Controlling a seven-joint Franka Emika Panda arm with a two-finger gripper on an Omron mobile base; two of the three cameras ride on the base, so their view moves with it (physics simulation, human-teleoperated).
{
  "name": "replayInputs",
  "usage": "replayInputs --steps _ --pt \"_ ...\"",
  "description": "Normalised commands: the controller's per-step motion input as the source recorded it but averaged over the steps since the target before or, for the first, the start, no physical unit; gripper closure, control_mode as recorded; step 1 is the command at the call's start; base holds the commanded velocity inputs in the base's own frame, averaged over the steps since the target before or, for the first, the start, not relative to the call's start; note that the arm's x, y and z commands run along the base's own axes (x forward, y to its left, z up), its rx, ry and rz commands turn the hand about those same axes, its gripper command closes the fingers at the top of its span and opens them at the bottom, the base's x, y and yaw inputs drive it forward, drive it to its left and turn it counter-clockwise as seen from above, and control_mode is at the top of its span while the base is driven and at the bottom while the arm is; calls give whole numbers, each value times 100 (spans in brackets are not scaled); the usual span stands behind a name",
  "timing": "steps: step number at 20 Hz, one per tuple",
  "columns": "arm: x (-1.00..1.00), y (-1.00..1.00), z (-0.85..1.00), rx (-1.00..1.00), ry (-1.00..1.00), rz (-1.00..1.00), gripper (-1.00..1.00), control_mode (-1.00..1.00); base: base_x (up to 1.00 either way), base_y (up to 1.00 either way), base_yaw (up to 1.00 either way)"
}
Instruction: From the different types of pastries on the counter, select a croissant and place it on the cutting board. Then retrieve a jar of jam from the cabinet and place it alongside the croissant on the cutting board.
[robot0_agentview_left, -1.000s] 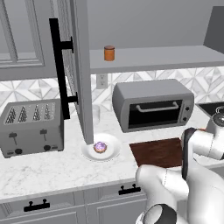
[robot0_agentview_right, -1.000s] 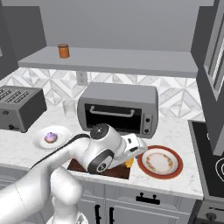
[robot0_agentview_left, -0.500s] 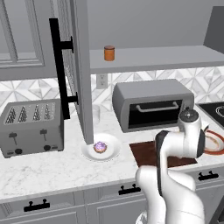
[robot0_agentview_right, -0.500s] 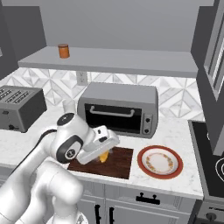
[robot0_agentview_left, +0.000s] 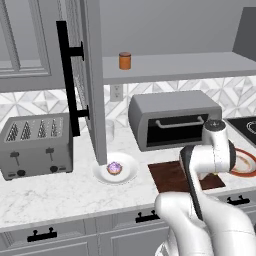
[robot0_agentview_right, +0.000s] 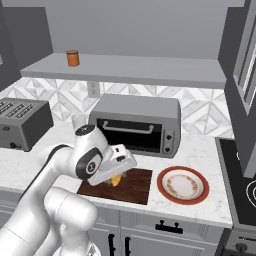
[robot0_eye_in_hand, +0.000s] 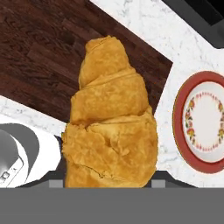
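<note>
Setting: grey kitchen, white marble table (robot0_agentview_right: 205, 207) under an open wall cabinet (robot0_agentview_left: 92, 75); all places below given relative to the cutting board (robot0_agentview_right: 135, 186).
Cutting board: dark reddish-brown, flat on the table directly in front of the toaster oven (robot0_agentview_right: 137, 122); red-rimmed plate (robot0_agentview_right: 183, 185) just beside its right edge.
Croissant: golden croissant (robot0_eye_in_hand: 111, 122) carried above the board, long axis pointing along the hand view, most of its length over the wood (robot0_eye_in_hand: 52, 61), its near end over the table edge.
Pincer: pincer (robot0_agentview_right: 116, 176) clamped on the croissant, low over the board's right half; fingertips hidden behind the pastry.
Step in hand: setting the croissant down on the board.
Method: shift slightly toward the board's centre before lowering, so that no part overhangs. Lower straight down until the pastry rests on the wood, then release. Retract vertically to avoid dragging or rolling it.
Spacing: leave bare board beside the croissant for the jar.
Risk: soft flaky pastry, likely to crush or stick to the fingers if released early or squeezed harder.
Jar of jam: orange jar of jam (robot0_agentview_left: 125, 60) on the cabinet shelf, up and to the left of the board, not yet fetched.
Cupcake: purple-frosted cupcake (robot0_agentview_left: 114, 168) on a white plate (robot0_agentview_left: 127, 172) left of the board; leave alone.
</note>
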Motion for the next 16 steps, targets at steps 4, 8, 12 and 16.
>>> replayInputs --steps 4,8,12,16 --pt "10 -2 -10 5 0 1 100 -100 0 0 0" --pt "32 0 -32 0 0 0 100 -100 0 0 0" --pt "61 0 -39 1 0 0 100 -100 0 0 0" --pt "30 0 -12 1 -1 0 100 -100 0 0 0"
